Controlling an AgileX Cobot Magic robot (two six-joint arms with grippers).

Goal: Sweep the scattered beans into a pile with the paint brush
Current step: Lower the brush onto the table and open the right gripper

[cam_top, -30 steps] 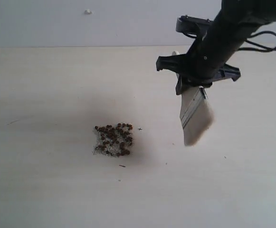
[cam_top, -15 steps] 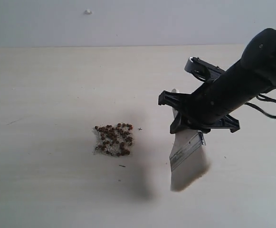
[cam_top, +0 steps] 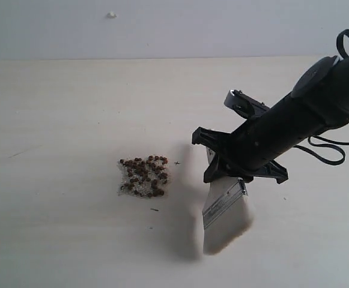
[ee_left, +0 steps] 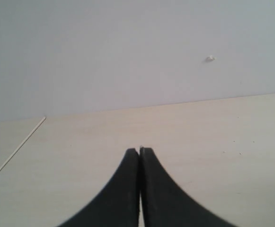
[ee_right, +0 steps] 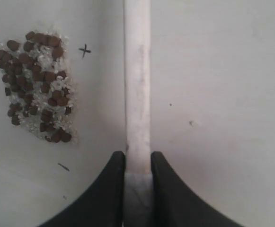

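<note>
Pale tabletop (cam_top: 72,108); right tool (ee_right: 138,161) hides the paint brush (cam_top: 222,207) handle.

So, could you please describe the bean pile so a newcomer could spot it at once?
On the pale table, in the exterior view, look left of the right gripper holding the paint brush. The pile is the only reddish-brown cluster, flecked with pale crumbs; the marks beside it are a tiny dark cross and a sliver.
</note>
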